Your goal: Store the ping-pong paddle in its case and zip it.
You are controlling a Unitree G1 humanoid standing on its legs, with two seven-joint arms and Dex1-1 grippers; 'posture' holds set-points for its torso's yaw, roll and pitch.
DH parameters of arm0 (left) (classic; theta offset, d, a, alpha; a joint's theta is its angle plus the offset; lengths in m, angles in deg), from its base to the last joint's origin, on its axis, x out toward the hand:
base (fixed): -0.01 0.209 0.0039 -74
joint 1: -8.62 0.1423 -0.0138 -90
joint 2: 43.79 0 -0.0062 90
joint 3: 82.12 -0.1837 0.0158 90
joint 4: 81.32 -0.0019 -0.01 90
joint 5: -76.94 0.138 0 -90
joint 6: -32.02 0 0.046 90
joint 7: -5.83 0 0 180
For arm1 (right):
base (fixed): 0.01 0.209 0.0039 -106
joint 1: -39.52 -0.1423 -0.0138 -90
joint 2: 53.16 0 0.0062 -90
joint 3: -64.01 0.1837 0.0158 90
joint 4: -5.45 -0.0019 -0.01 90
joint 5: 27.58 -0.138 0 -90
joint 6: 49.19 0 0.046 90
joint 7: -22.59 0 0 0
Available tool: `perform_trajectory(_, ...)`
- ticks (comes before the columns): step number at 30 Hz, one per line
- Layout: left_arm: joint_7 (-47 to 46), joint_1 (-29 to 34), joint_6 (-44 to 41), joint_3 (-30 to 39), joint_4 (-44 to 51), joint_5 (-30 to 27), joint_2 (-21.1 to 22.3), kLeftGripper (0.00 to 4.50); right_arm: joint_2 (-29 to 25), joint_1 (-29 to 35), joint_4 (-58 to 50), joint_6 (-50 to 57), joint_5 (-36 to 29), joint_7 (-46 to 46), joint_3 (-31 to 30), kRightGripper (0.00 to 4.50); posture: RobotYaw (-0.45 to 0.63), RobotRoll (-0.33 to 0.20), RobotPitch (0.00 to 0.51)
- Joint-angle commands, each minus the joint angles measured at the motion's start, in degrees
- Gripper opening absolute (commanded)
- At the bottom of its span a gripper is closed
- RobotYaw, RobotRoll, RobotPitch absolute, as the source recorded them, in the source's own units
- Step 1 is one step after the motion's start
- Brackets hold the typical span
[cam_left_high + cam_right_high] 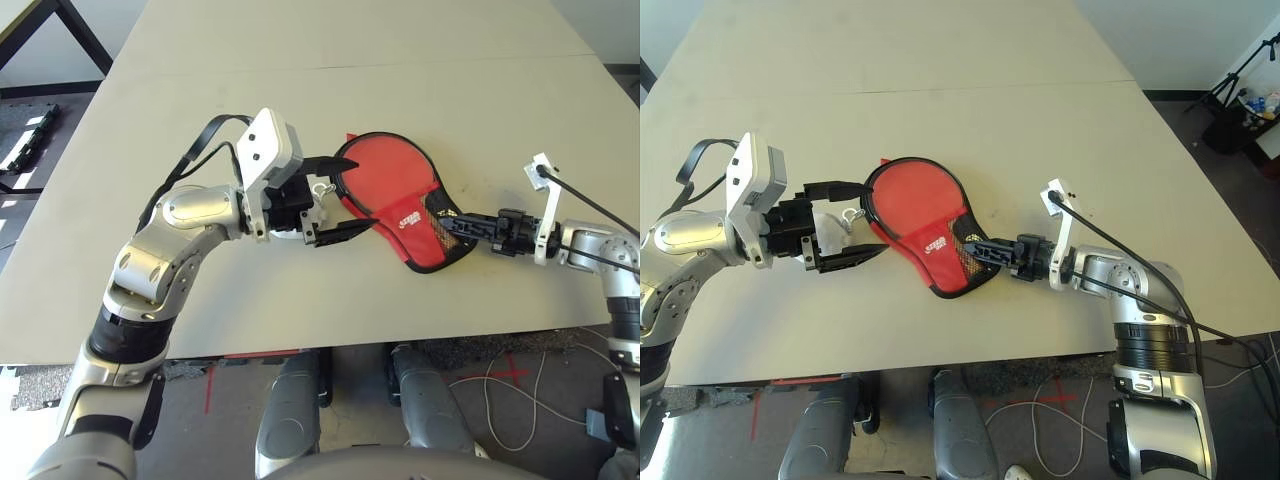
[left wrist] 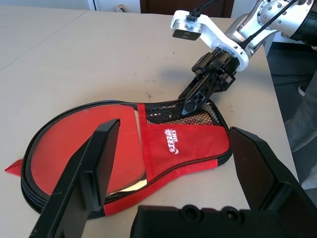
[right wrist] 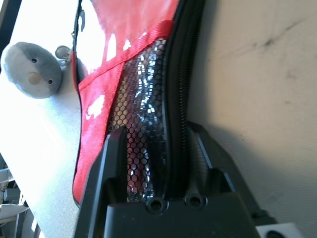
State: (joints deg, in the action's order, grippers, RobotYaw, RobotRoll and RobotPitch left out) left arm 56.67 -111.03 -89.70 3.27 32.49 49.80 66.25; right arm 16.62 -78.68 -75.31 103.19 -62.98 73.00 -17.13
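Two grippers attend one case (image 1: pixel 935 262), which lies on the table (image 1: pixel 1040 140) with its round end toward the robot's left and away, its narrow end toward the right and near; the long axis runs aslant between them. The right gripper (image 3: pixel 157 131) is the nearer: its fingers straddle the edge at the mesh pocket (image 3: pixel 141 109), one over the mesh, one outside the zipper edge (image 3: pixel 184 79). Whether they grip firmly cannot be determined. The left gripper (image 1: pixel 880 218) stands wide open and empty beside the round end, near the fluffy charm (image 3: pixel 32 69). No separate ping-pong paddle can be identified; whether it lies inside cannot be confirmed.

Judgement: the right should steady the narrow end — the left, lying across the long axis, would then need to find the zipper pull. Risk noted — the soft edge may buckle.
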Motion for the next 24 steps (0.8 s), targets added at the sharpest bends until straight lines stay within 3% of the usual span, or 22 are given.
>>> perform_trajectory(1,0.4,0.4,-0.4,-0.1,1.2,-0.4,0.6,4.50,0.1,1.0,1.2,1.9,0.1,-0.9,-1.0,1.11,0.04,0.000,0.260)
perform_trajectory(5,0.5,0.3,-0.2,-0.2,0.9,-0.3,0.7,4.50,-0.2,1.1,1.5,2.3,0.3,-1.3,-1.1,0.02,0.04,0.000,0.263)
perform_trajectory(13,0.7,0.5,0.3,-0.3,0.5,0.0,0.8,4.50,0.3,2.3,-0.9,8.6,-3.1,-3.2,2.1,0.02,0.04,0.000,0.267)
perform_trajectory(24,0.7,0.5,1.4,-1.1,-0.7,0.8,0.0,4.50,4.2,10.0,-12.6,19.1,-9.6,-9.7,6.5,0.02,0.03,0.000,0.267)
